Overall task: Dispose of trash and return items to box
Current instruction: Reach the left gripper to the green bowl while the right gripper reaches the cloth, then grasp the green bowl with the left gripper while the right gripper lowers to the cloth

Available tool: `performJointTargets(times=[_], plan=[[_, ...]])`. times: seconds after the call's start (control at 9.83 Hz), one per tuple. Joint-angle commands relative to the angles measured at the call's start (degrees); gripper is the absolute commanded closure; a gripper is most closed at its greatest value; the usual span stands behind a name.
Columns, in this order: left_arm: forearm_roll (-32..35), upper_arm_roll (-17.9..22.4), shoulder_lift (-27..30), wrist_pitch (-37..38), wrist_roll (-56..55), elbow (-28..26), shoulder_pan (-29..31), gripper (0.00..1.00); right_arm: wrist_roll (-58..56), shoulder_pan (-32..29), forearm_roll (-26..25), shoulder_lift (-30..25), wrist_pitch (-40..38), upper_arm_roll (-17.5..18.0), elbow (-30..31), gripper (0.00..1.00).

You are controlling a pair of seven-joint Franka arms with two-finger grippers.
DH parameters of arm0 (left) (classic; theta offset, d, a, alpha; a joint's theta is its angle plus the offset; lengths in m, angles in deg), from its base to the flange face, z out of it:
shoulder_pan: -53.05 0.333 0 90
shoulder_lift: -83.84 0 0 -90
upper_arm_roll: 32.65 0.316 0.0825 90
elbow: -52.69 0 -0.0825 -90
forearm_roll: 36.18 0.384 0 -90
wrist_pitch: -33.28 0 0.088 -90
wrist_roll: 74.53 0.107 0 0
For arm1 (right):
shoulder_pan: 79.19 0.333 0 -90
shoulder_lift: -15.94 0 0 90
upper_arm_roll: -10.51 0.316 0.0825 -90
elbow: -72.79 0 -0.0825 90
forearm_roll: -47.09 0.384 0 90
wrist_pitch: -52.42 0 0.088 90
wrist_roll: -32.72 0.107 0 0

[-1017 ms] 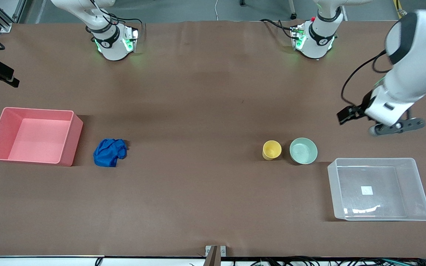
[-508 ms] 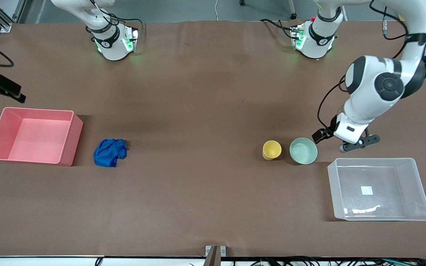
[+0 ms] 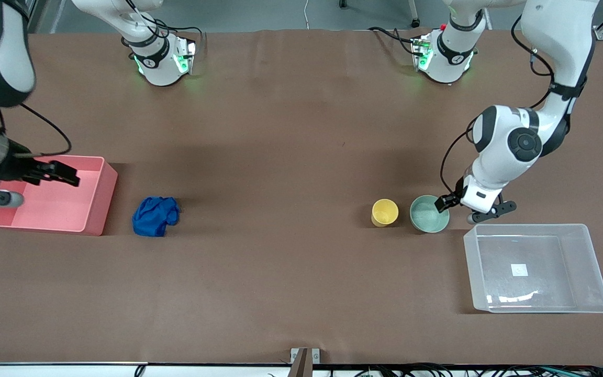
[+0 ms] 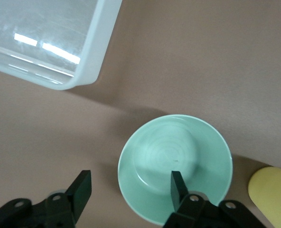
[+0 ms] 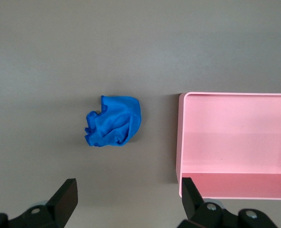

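Note:
The blue wad of trash lies on the table beside the pink bin; it also shows in the right wrist view. My right gripper is open and empty, up in the air over the pink bin, seen also in its wrist view. The yellow cup and the mint-green bowl stand side by side. My left gripper is open at the bowl's rim. In the left wrist view one finger is over the bowl and the other outside it. The clear box is empty.
The pink bin is empty. The clear box's corner lies close to the bowl, toward the left arm's end. The yellow cup sits just beside the bowl. Both arm bases stand along the table's edge farthest from the front camera.
My left gripper has come down from over the table to the green bowl's rim. My right arm has swung in over the pink bin. The objects have not moved.

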Motion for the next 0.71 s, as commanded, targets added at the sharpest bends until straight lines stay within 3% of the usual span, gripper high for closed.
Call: performJointTargets(times=[0.0, 0.2, 0.51, 0.61], plan=[[-0.1, -0.23, -4.34, -3.38, -0.42, -0.06, 0.19, 0.4, 0.25, 0.24, 0.04, 1.56, 4.68, -0.02, 4.23, 0.05], [0.17, -0.06, -5.92, -3.38, -0.41, 0.29, 0.19, 0.58, 0.34, 1.29, 0.13, 4.54, 9.52, -0.02, 6.52, 0.05], [0.17, 0.12, -6.72, -3.3, -0.24, 1.35, 0.19, 0.99, 0.87, 2.26, 0.48, 10.43, 15.14, 0.07, 7.4, 0.07], [0.17, 0.12, -5.07, -2.77, -0.15, 1.44, 0.28, 1.0, 0.87, 2.26, 0.74, 11.41, 17.6, 0.07, 8.62, 0.08]])
